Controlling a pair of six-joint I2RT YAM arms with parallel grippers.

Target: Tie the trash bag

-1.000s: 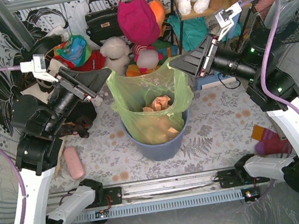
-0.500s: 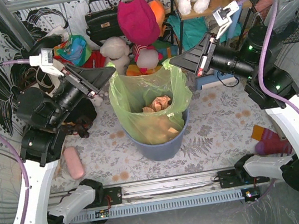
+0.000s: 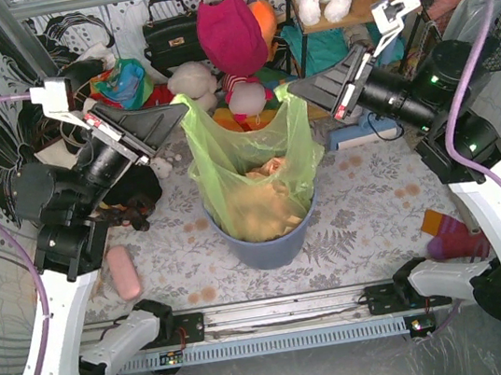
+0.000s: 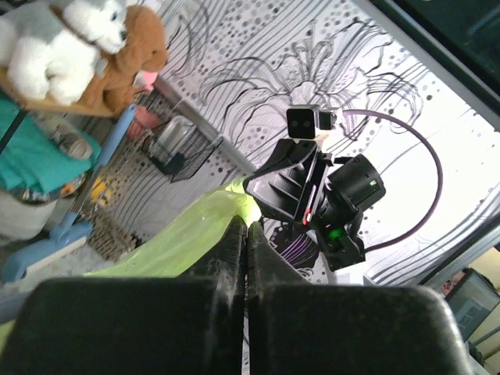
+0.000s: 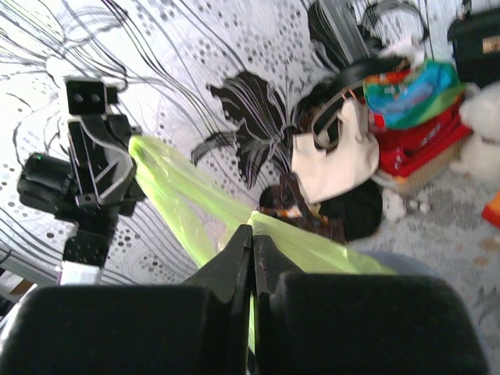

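Here, at the middle of the table, nearer its front edge, the round blue-grey bin stands upright and carries the trash bag. Brownish-tan waste shows through the bag's lime-green film. The bag's mouth faces upward, and its rim is drawn taut from side to side, so the long axis of the opening runs parallel to the table's near edge. Your left gripper has its jaws together, clamped on the left corner of the rim. Your right gripper is likewise closed on the right corner. Both wrist views show green film pinched between the fingers. Plush toys and a black handbag line the far edge.
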